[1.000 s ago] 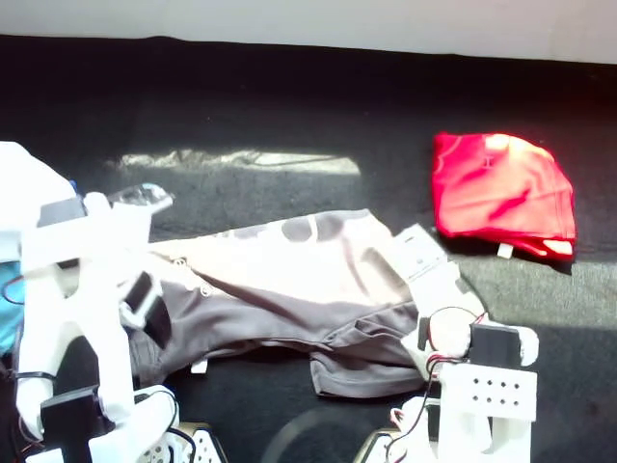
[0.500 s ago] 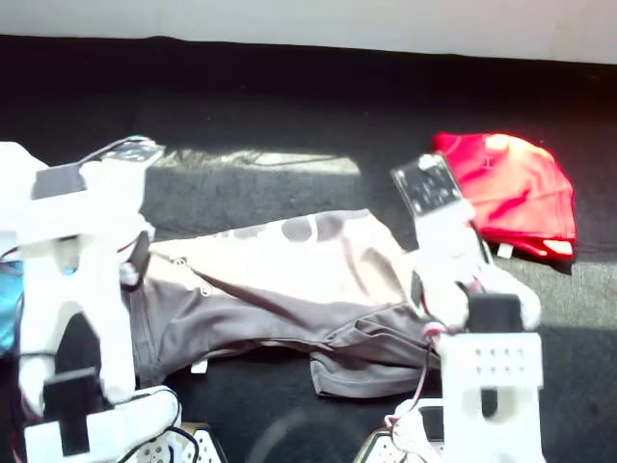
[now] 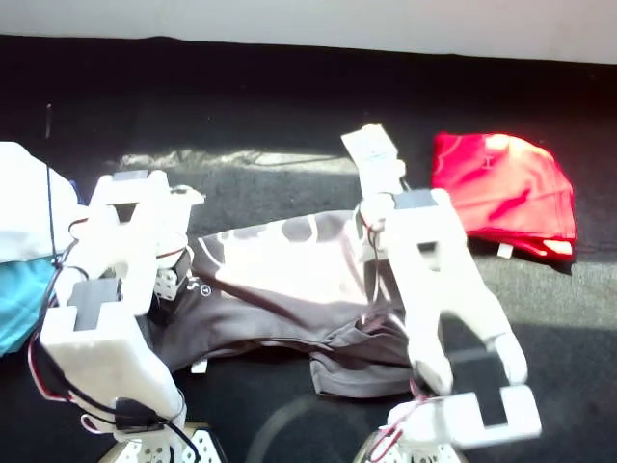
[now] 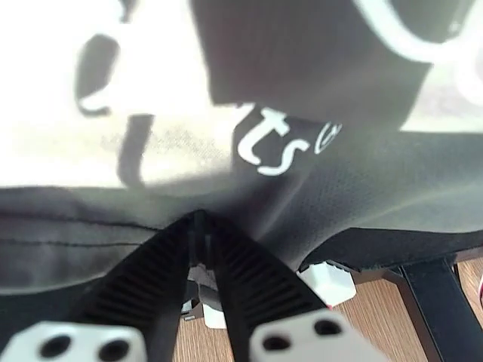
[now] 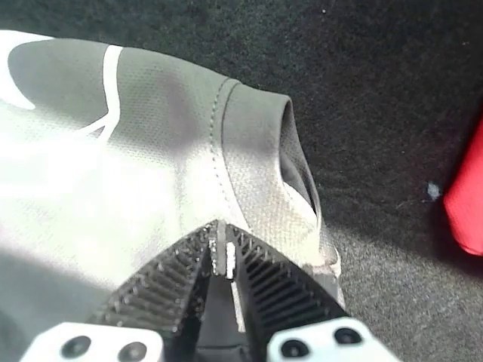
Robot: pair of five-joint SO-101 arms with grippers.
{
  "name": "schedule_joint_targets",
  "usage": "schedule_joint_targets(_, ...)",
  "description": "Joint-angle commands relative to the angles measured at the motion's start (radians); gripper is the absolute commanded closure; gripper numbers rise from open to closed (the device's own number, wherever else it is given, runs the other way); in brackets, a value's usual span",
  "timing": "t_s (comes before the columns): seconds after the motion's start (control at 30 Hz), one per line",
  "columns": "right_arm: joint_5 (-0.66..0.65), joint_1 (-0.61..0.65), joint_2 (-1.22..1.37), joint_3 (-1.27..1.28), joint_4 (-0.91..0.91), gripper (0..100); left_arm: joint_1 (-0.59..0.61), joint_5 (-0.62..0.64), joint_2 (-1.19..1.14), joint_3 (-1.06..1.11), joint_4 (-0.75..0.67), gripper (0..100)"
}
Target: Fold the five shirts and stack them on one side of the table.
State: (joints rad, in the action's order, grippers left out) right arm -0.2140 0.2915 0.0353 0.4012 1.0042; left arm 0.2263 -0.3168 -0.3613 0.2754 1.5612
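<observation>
High cam: fixed, above and behind the 2 arm bases, tilted down across the black table (image 3: 289, 96) toward the far wall. Widest view. Left wrist cam: sights along the left gripper (image 4: 198, 222), very near the grey shirt (image 3: 289, 280), with wood floor showing past the table edge. Right wrist cam: sights along the right gripper (image 5: 219, 230), near, facing down at a hemmed shirt corner. All 3 share the grey shirt. High and right wrist also share the red shirt (image 3: 501, 193).
</observation>
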Motion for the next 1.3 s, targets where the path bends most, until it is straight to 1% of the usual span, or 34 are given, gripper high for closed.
schedule_joint_targets(0.0,0.006,-0.044,0.162,-0.142,-0.010,99.1,0.047,0.003,-0.082,-0.157,0.000,99)
schedule_joint_targets(0.07,0.008,-0.079,0.245,-0.216,-0.008,99.1,0.077,0.003,-0.153,-0.274,0.012,99)
schedule_joint_targets(0.13,0.008,-0.111,0.315,-0.289,-0.004,99.1,0.097,0.003,-0.234,-0.414,0.054,99)
schedule_joint_targets(0.27,0.008,-0.151,0.412,-0.407,-0.004,99.1,0.094,0.002,-0.410,-0.731,0.167,99)
schedule_joint_targets(0.33,0.006,-0.153,0.440,-0.446,-0.004,99.1,0.081,0.002,-0.498,-0.880,0.198,99)
schedule_joint_targets(0.43,0.008,-0.150,0.469,-0.493,-0.004,99.1,0.064,0.003,-0.595,-1.024,0.203,99)
schedule_joint_targets(0.53,0.008,-0.148,0.472,-0.509,0.016,99.1,0.038,0.003,-0.636,-1.069,0.203,99)
schedule_joint_targets(0.77,0.008,-0.151,0.467,-0.535,0.111,99.1,0.004,0.000,-0.616,-1.075,0.206,99)
schedule_joint_targets(0.93,0.008,-0.151,0.464,-0.679,0.262,99.1,0.008,-0.005,-0.453,-0.972,0.207,99)
schedule_joint_targets(1.0,0.008,-0.151,0.433,-0.746,0.308,99.1,0.004,-0.031,-0.340,-0.898,0.207,99)
schedule_joint_targets(1.1,0.008,-0.136,0.343,-0.803,0.367,99.1,0.002,-0.037,-0.151,-0.748,0.207,99)
schedule_joint_targets(1.27,0.008,-0.114,0.171,-0.748,0.495,99.1,0.007,-0.055,0.130,-0.374,0.201,99)
